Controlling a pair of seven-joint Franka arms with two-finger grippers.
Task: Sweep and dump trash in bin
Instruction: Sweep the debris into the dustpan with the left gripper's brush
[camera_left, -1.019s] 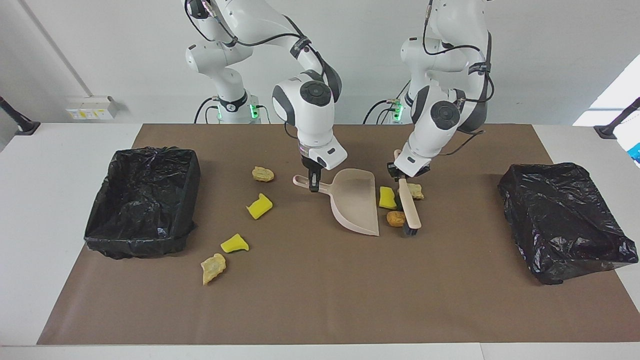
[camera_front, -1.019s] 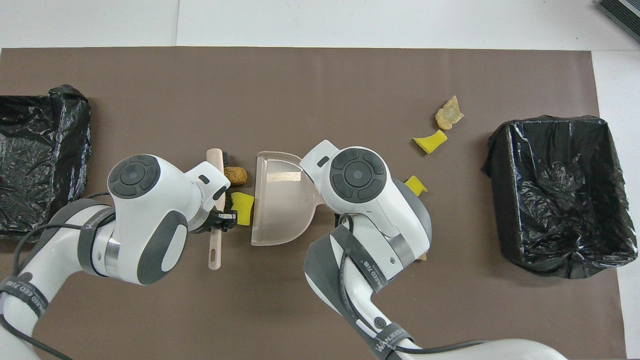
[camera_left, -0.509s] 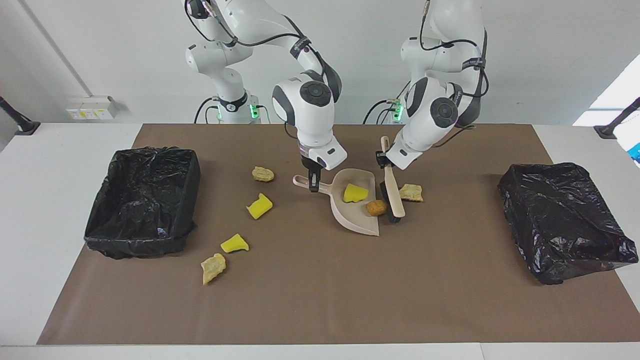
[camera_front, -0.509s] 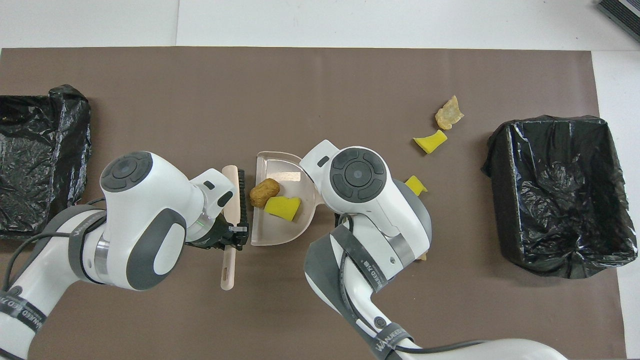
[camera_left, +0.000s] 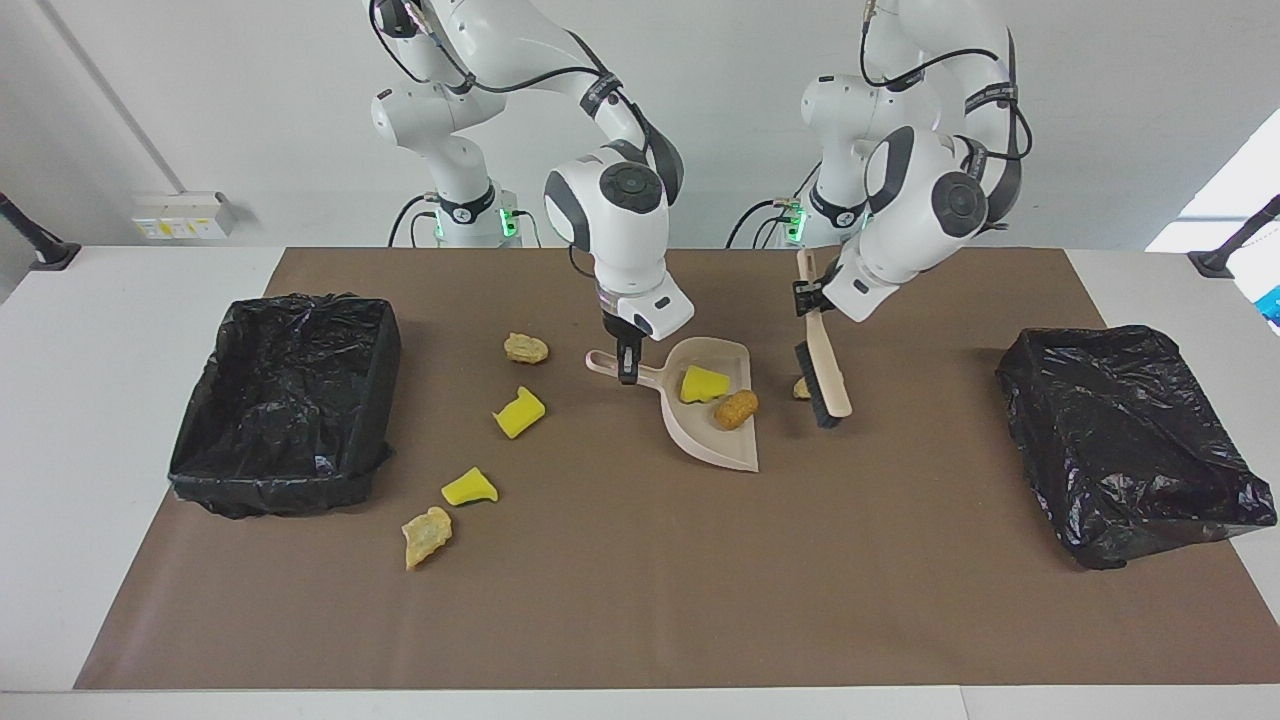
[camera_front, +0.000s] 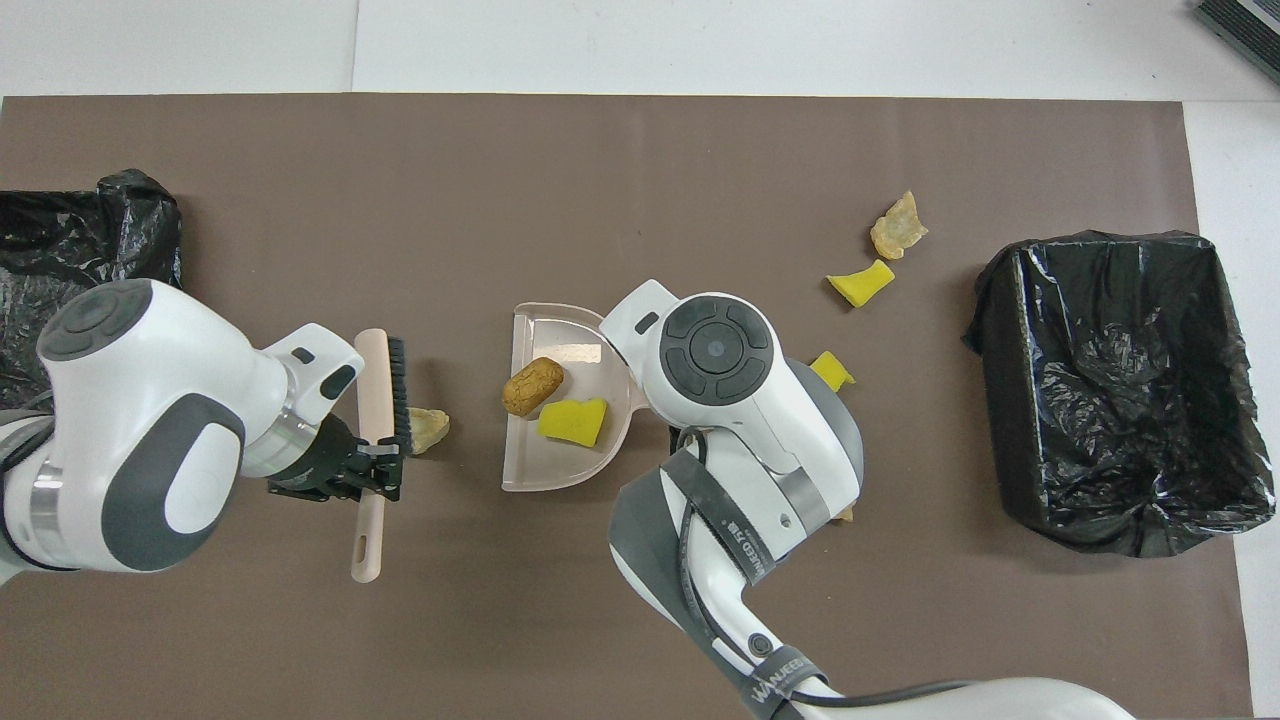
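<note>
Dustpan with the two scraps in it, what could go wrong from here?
1. The brown lump lies near the dustpan's open lip; tilting could roll it out.
2. The brush, held by the left tool, hangs beside a tan scrap; a sweep might knock it past the pan.

A matt brown paper-like sheet (camera_left: 620, 580) is laid over the smooth white tabletop (camera_left: 80, 420). Both bins (camera_left: 285, 400) (camera_left: 1125, 440) are lined with crinkled, glossy black plastic film. The dustpan (camera_left: 712, 420) is seen as smooth pale pink plastic with a slight sheen. The brush (camera_left: 825, 365) is made of matching smooth plastic, with dark bristles. The yellow scraps (camera_left: 519, 412) look porous and spongy; the tan lumps (camera_left: 427, 535) look rough and crusty. The arms (camera_left: 615, 215) are cased in glossy white plastic.
</note>
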